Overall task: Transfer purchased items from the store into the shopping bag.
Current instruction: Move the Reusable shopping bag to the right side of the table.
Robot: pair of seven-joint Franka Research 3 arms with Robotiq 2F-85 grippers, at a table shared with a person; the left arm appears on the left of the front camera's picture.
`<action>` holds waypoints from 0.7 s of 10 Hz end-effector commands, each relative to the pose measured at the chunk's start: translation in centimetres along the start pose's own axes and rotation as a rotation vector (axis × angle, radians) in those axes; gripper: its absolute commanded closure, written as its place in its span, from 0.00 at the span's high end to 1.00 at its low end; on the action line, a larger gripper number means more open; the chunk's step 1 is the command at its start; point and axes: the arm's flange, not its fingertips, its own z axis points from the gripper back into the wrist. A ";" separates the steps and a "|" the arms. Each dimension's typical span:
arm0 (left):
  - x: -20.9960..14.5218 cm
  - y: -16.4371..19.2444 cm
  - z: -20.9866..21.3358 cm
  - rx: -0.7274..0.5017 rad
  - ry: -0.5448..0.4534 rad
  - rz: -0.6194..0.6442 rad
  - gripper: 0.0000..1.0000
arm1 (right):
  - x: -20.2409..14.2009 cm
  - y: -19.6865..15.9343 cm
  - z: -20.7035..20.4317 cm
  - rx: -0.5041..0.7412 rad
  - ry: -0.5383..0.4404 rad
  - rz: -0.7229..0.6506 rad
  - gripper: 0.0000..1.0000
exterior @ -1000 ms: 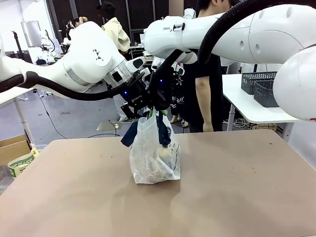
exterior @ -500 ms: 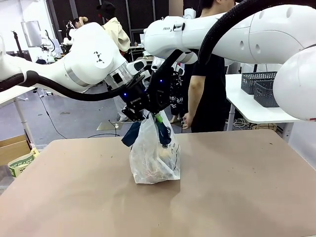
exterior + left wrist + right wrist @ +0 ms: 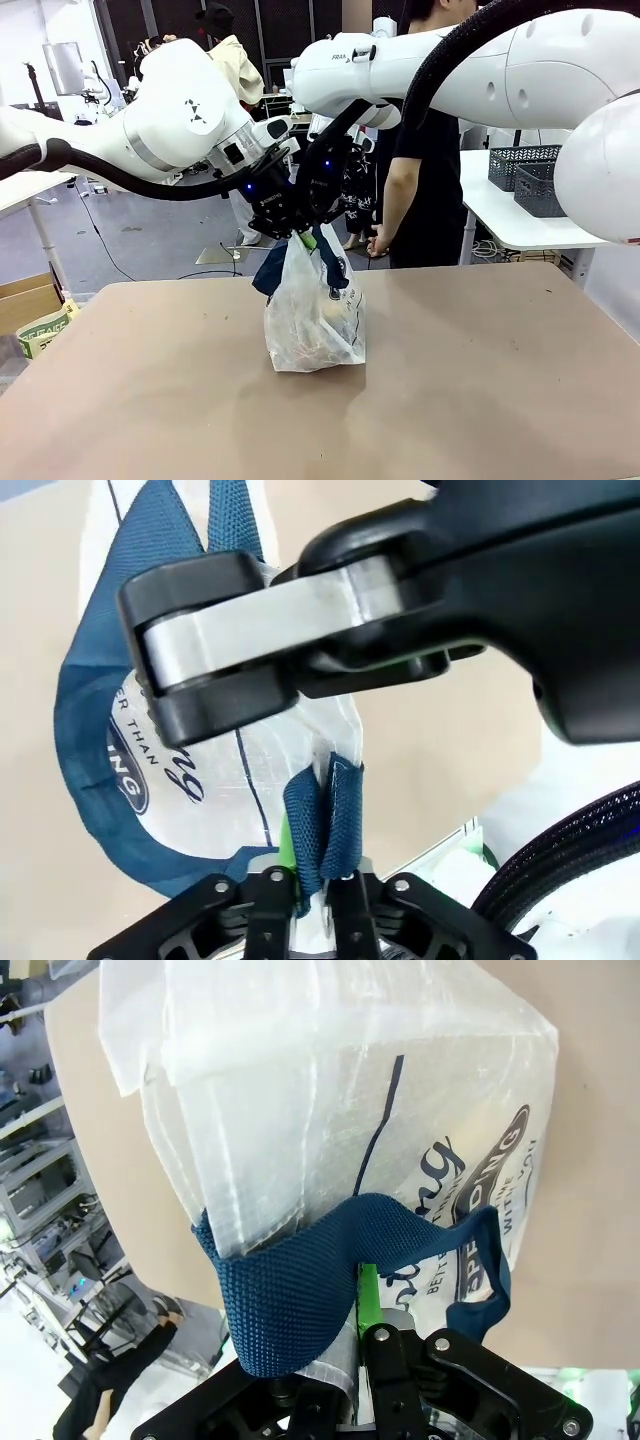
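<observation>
Both end effectors pinch the bag's (image 3: 315, 318) blue straps: left (image 3: 312, 885) on one, right (image 3: 352, 1345) on another. The bag stands on the surface (image 3: 480, 380).

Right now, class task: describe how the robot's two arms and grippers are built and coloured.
Both arms are glossy white with rounded joint housings. The left arm bears a small dark emblem; the right arm has grey lettering. A black corrugated cable hose runs along each. The left gripper and right gripper are black, with small blue lights above them and green pads on their fingers.
</observation>
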 end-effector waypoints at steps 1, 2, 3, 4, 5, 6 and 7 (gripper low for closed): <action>-0.8 0.0 0.4 0.027 -0.013 0.001 0.00 | 0.3 0.6 0.8 0.020 0.035 0.034 0.00; -0.8 0.0 0.4 0.034 -0.011 -0.004 0.00 | 0.0 0.4 0.9 0.017 0.029 0.065 0.00; -0.8 -0.1 0.5 0.038 -0.011 -0.009 0.00 | -0.1 0.0 1.1 0.021 0.031 0.108 0.00; -0.9 0.0 0.5 0.035 -0.010 -0.013 0.00 | -0.1 -0.4 1.0 0.007 0.019 0.119 0.00; -0.9 -0.1 0.5 0.050 -0.023 -0.021 0.00 | -0.1 -0.7 1.1 0.016 0.017 0.142 0.00; -0.8 -0.2 0.4 0.077 -0.027 -0.030 0.00 | -0.4 -1.0 1.2 0.030 0.022 0.191 0.00; -0.2 -0.3 0.3 0.022 -0.007 -0.024 0.00 | -0.6 -1.5 1.4 0.043 0.020 0.212 0.19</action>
